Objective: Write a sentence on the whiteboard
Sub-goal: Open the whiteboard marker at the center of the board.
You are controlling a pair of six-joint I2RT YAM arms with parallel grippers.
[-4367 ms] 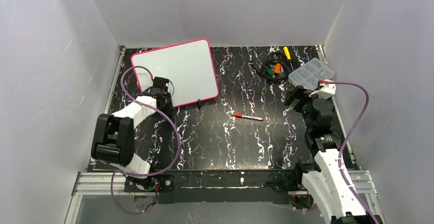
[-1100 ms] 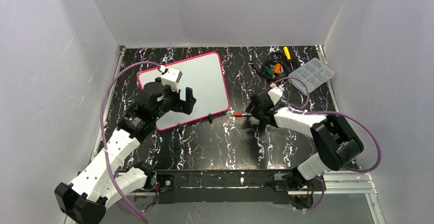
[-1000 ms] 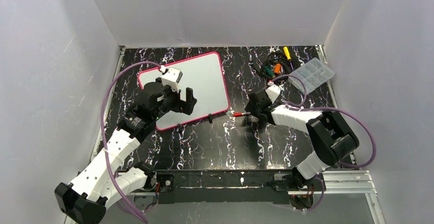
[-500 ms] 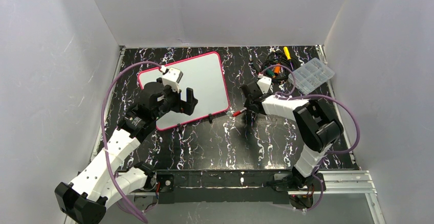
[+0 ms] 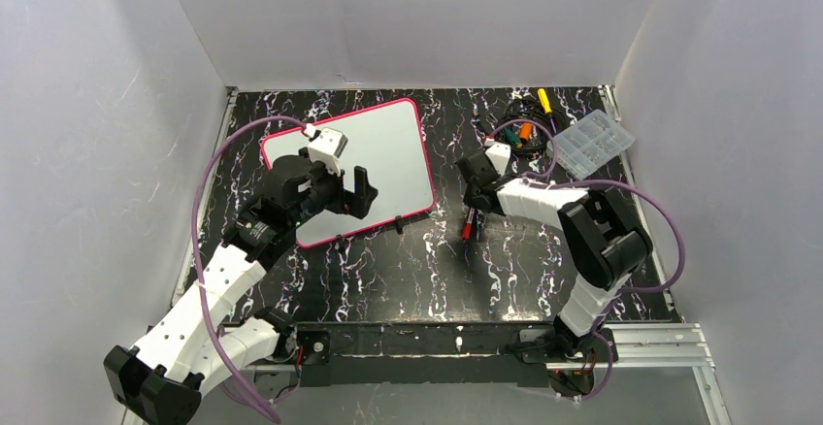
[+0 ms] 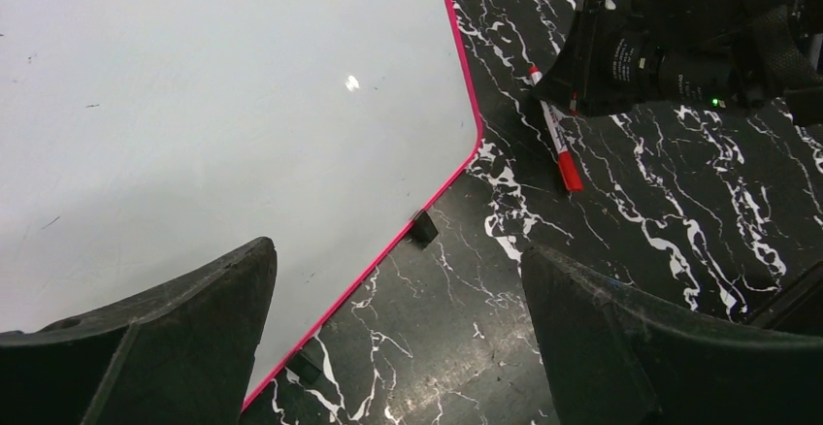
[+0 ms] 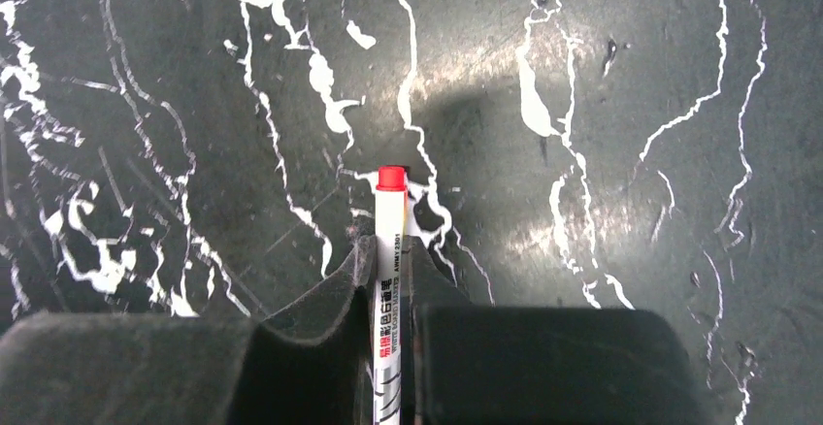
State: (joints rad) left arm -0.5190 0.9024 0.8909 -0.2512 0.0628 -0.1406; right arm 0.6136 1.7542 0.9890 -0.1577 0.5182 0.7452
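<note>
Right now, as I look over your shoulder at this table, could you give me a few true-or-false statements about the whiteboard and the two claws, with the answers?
1. The whiteboard has no writing on it. True.
2. The right claw is shut on the marker. True.
3. The left claw is clamped on the whiteboard's edge. False: it is wide open over the board's corner and holds nothing.
4. The marker lies on the whiteboard. False: it is off the board, over the black marbled table, in the right claw.
5. The clear plastic box sits on the whiteboard. False: it is at the table's far right corner, apart from the board.
</note>
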